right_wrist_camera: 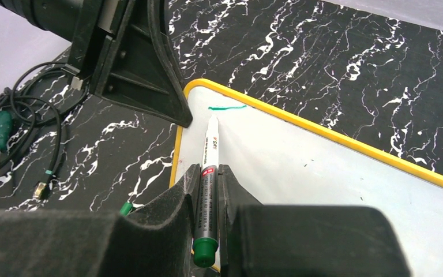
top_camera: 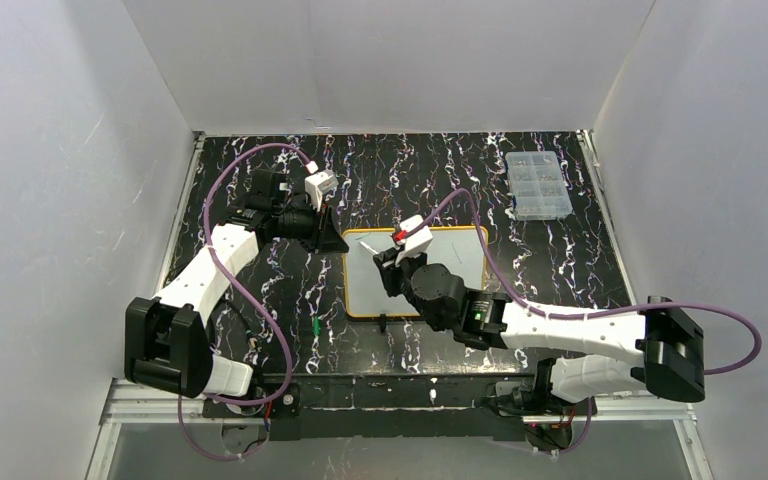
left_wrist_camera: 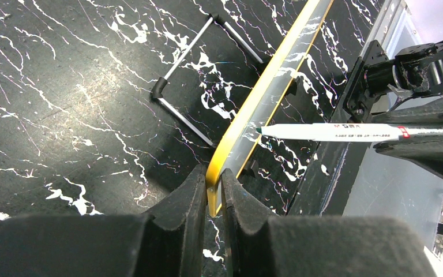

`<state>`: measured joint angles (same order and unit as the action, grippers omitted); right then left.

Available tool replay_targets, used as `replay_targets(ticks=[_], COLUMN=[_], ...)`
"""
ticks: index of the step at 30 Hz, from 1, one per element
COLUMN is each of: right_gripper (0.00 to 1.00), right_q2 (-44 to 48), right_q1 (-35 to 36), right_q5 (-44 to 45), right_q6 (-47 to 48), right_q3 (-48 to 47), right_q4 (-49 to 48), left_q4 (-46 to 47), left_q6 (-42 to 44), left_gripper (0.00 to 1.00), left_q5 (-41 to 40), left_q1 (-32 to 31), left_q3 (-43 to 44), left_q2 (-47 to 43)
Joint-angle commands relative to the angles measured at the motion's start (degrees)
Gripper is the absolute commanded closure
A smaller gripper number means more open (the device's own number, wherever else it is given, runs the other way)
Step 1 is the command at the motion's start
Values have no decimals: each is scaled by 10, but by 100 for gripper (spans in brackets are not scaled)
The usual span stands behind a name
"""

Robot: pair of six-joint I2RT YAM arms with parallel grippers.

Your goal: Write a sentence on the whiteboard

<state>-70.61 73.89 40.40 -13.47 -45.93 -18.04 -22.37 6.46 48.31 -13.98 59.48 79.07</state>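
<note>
Black marbled table (top_camera: 580, 270); right claw (right_wrist_camera: 209, 173) holds marker (right_wrist_camera: 210, 147) on whiteboard (right_wrist_camera: 323, 167)

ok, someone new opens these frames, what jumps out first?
The yellow-framed whiteboard at the centre of the table, with the right gripper shut on a marker, tip by a short green stroke near its corner. The left gripper pinches the frame at that corner. A clear compartment box sits at the far right.

place: robot lab | cues: white booth walls (top_camera: 60, 200), black marbled table (top_camera: 580, 270), cables (top_camera: 217, 183)
</note>
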Motion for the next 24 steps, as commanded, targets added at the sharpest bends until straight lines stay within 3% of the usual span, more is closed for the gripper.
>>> replay_targets(ticks=[1,24], right_gripper=[99,99], right_q2=[-5,-1], right_q1=[1,1], right_q5=[31,46], right_q6=[0,-26], right_q3=[-18,5], right_q4=[-15,22], left_q4=[-4,-4], left_q6=[10,9], left_gripper=[100,100], left_q5=[-8,-8], left_q1=[4,4], left_q3=[-6,-5], left_q2=[-23,-26])
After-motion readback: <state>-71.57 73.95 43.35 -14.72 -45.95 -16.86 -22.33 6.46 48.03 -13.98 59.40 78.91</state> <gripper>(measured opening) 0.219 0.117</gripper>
